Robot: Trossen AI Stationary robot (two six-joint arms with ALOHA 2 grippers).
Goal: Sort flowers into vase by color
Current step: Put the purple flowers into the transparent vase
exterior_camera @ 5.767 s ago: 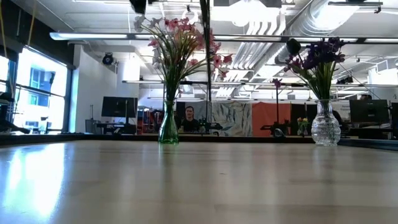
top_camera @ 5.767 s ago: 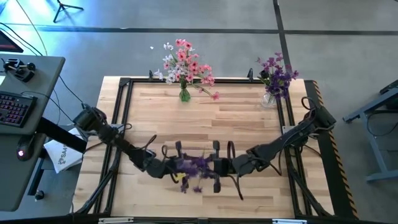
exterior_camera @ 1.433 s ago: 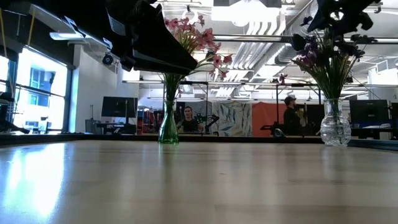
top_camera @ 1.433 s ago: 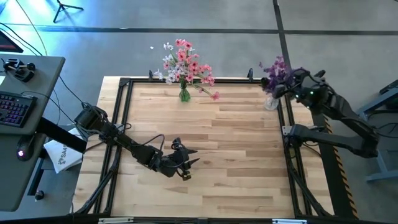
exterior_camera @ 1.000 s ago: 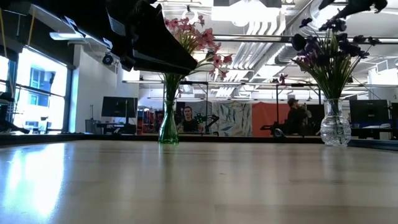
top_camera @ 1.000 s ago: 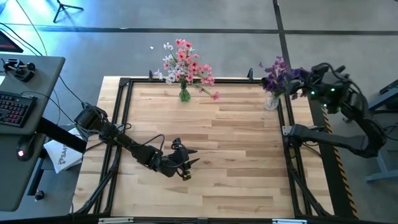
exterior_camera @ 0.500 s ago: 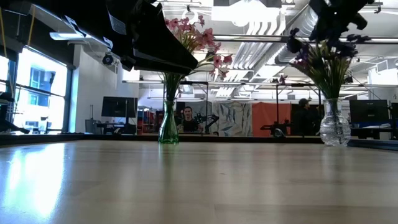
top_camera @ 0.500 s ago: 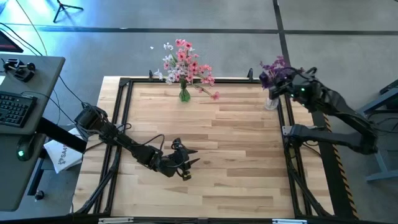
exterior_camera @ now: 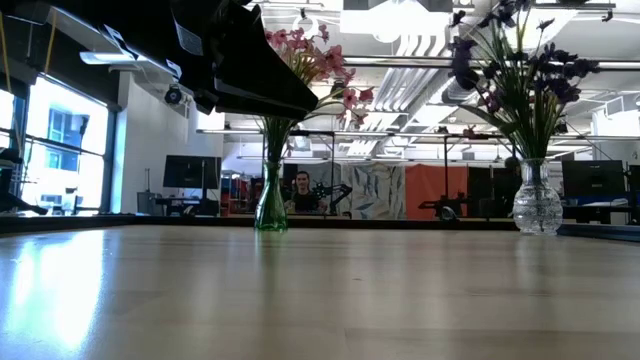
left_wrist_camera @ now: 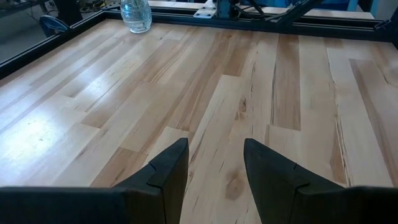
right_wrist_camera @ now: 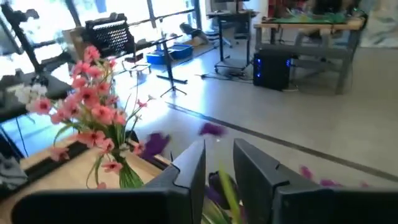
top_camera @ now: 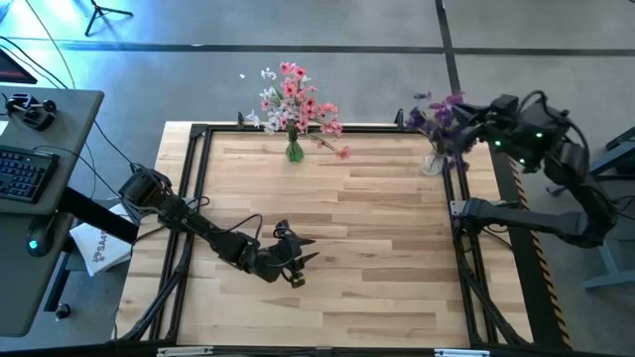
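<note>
we judge this the placing step: our right hand [top_camera: 474,129] sits high over the clear vase [top_camera: 432,159] at the far right corner of the bench [top_camera: 337,238], its fingers a narrow gap apart around a green stem of the purple flowers [top_camera: 442,117] — whether they actually pinch it we cannot tell. the pink and white flowers [top_camera: 293,99] stand in the green vase [top_camera: 295,151]. our left hand [top_camera: 298,260] waits low over the near bench, fingers spread, empty. next we would confirm the stem is seated, then lift clear.
</note>
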